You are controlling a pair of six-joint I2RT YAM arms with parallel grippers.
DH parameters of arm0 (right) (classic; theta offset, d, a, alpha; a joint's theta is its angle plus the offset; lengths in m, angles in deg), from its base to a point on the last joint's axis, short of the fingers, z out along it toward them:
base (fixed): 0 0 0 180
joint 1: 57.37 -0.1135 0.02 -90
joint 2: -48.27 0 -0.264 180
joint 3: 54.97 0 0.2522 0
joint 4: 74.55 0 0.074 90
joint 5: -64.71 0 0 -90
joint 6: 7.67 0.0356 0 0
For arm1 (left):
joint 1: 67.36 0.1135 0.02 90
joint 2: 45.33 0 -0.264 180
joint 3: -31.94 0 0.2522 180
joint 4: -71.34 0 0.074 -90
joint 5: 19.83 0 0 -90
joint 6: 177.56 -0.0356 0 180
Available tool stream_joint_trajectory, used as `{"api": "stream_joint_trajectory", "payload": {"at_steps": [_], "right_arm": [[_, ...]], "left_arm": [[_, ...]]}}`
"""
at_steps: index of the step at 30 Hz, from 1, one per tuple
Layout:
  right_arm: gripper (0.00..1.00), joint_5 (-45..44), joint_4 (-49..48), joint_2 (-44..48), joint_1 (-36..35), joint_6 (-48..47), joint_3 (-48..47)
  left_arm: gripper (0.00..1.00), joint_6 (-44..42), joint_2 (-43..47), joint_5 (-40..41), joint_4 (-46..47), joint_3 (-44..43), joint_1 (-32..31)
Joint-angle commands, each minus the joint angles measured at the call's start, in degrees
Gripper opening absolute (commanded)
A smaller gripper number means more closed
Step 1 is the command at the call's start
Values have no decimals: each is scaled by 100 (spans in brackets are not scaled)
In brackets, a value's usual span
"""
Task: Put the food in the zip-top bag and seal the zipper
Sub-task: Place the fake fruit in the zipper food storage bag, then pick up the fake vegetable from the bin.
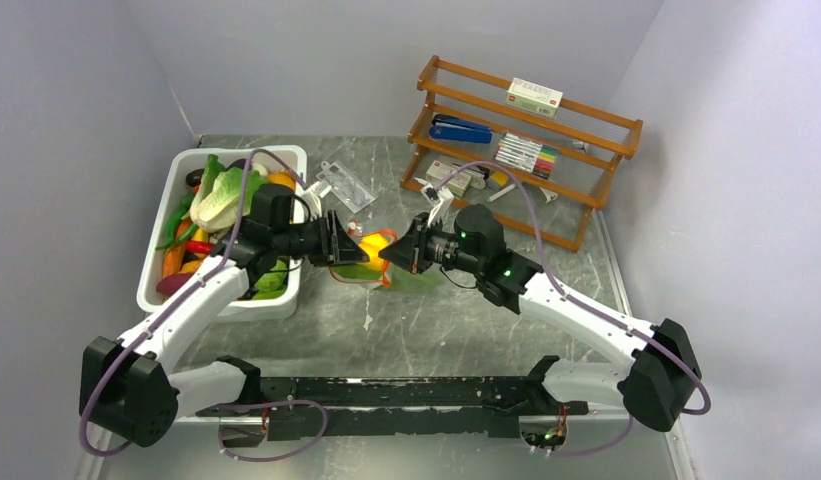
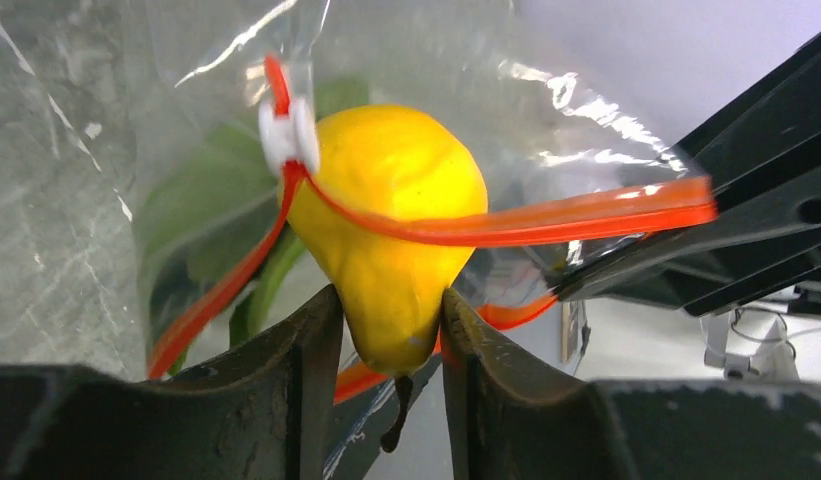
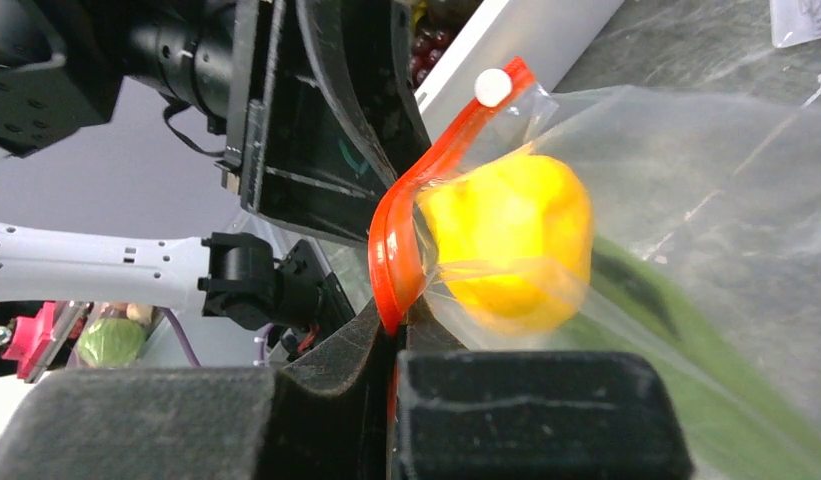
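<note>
The left hand is clamped on the narrow end of the yellow fruit, which sits in the mouth of the zip-top bag, held between the two hands over the tabletop. The right hand is closed on the zipper at one edge. One strip lies taut across the fruit, so releasing here would likely leave it wedged at the mouth or let it roll out, blocking the seal. The thin strip may also slip from the right hand's pinch, sagging the bag and spilling the green piece inside.
</note>
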Motion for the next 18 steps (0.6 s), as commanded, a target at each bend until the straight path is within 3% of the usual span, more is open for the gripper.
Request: {"api": "stream_joint_trajectory", "payload": {"at_steps": [1, 4, 7, 12, 18], "right_arm": [[0, -132, -73, 258, 10, -100, -119], [0, -190, 131, 194, 7, -105, -243], [0, -186, 161, 206, 12, -93, -258], [0, -392, 305, 304, 15, -74, -268], [0, -747, 654, 411, 14, -108, -360]], "left_arm": [[42, -497, 232, 599, -599, -583, -46], [51, -518, 435, 626, -583, -743, -46], [73, -515, 559, 629, -582, -840, -42], [74, -727, 716, 1164, -1226, -1213, -46], [77, -494, 1449, 3049, -1675, -1416, -46]]}}
